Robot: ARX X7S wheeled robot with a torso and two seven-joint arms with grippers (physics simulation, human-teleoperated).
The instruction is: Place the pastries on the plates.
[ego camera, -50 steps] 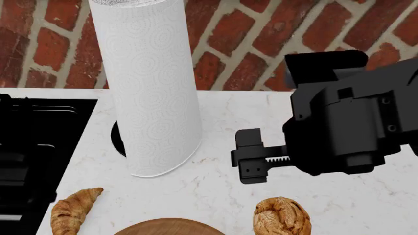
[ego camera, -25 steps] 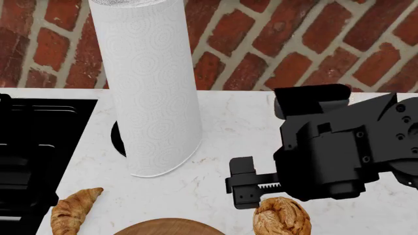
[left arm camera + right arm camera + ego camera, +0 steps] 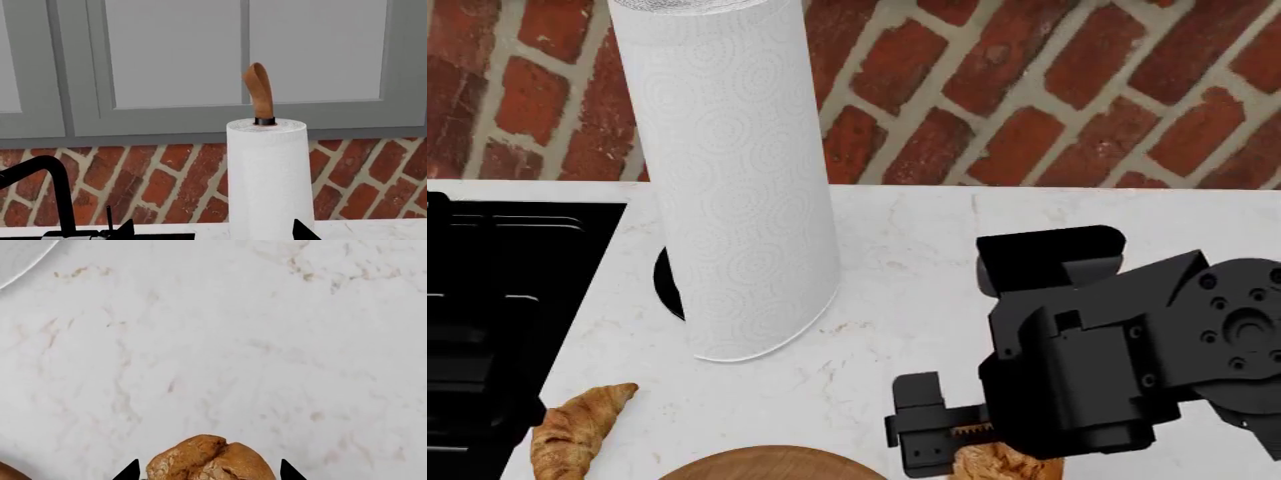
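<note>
White marble counter under brick wall; right tool spread around bun.

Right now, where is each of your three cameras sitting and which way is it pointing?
Head view: up on the head, looking down at the counter; right gripper over the bun, croissant at left.
Left wrist view: on the left arm, facing the wall level; its fingertips frame the paper towel roll.
Right wrist view: on the right arm, facing straight down; fingertips flank the bun.
Shared: the bun; the roll.
</note>
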